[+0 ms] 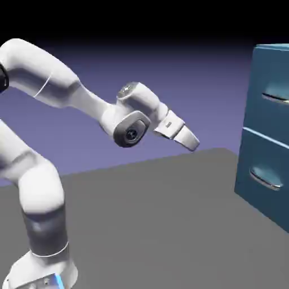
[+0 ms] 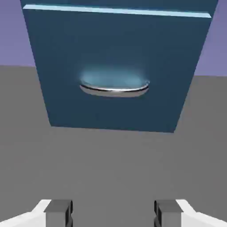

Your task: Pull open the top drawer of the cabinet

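— So, what is the gripper (image 2: 113,213) doing?

— It is hanging in the air with its two fingers (image 2: 58,212) spread apart. It is not holding anything.

— Is it touching the cabinet (image 1: 270,135)?

— No. It is well apart from it, pointing toward it and tipping down a little. Bare grey table (image 1: 158,226) is lying between them.

— Where is the top drawer (image 1: 272,84)?

— It is sitting shut at the top of the blue cabinet, with a thin silver handle (image 1: 276,98) on its front. In the exterior view it is a bit higher than the gripper.

— And the handle the hand view is showing?

— I think that is the lower drawer (image 2: 116,71), with its own silver handle (image 2: 114,89). A pale edge is running above it.

— So how should it go on?

— I think it should be moving down, aiming at the lower handle, keeping its fingers wide, and sliding them around the handle before closing. Then it should be pulling straight back.
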Robot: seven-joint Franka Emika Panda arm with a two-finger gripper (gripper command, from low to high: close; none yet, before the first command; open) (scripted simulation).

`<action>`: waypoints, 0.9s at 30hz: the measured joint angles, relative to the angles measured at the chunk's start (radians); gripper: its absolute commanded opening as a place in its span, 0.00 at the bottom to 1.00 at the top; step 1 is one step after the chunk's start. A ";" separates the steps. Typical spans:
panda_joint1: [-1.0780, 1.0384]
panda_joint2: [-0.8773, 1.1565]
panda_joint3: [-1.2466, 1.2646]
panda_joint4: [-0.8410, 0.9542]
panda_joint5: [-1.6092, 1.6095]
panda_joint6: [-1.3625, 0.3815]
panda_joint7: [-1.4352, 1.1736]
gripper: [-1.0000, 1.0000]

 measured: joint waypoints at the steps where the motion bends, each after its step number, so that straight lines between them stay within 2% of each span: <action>1: 0.018 0.029 -0.027 0.019 0.043 -0.007 0.002 0.50; 27: 0.488 0.771 -0.716 0.509 1.174 -0.187 0.055 0.50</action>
